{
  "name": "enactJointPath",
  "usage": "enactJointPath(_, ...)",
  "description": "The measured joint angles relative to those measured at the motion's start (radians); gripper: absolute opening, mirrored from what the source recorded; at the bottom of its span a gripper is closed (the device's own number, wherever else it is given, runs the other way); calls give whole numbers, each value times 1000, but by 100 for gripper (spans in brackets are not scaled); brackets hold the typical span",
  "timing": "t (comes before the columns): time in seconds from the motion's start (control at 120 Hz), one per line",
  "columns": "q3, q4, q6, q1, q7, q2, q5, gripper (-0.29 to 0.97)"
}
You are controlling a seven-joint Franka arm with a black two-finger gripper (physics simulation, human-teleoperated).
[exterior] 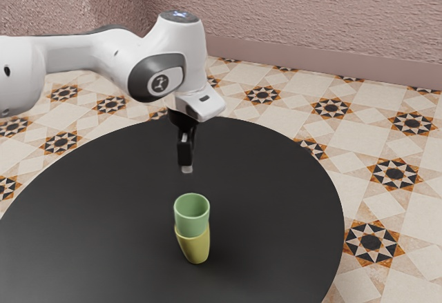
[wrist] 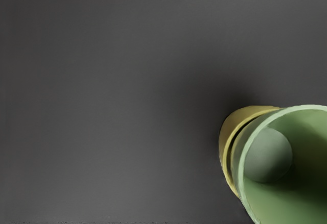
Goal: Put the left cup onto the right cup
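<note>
The claw (exterior: 185, 168) hangs over the round black tabletop (exterior: 276, 199), pointing straight down from the white arm (exterior: 103, 54) that reaches in from the exterior view's left. It is seen edge-on as a single dark bar with a pale tip, so I cannot tell whether it is spread or pressed together. Clear space separates it from the cups below, and it carries nothing. Below it, and a little nearer the camera, the green cup (exterior: 191, 213) sits nested mouth-up in the yellow cup (exterior: 195, 248), with its upper half standing above the yellow rim. The pair stands near the middle of the tabletop and seems to lean slightly. The exterior view alone gives the setting: a tiled floor (exterior: 387, 130) with dark star patterns around the tabletop, and a rough pinkish wall (exterior: 311, 6) behind. The wrist view looks down into the stack instead. It shows the green cup's (wrist: 301, 193) open mouth and its round inner bottom, while the yellow cup (wrist: 230, 137) appears as a thin crescent hugging the outside of the green wall. The rest there is plain dark tabletop (wrist: 102, 81).
</note>
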Motion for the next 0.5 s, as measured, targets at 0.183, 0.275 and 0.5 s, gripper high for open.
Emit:
enactJointPath(0.183,2,61,-48,32,10,-1,11,68)
enactJointPath(0.275,4,85,-68,56,15,3,13,68)
enactJointPath(0.5,6,131,-113,83,24,3,25,68)
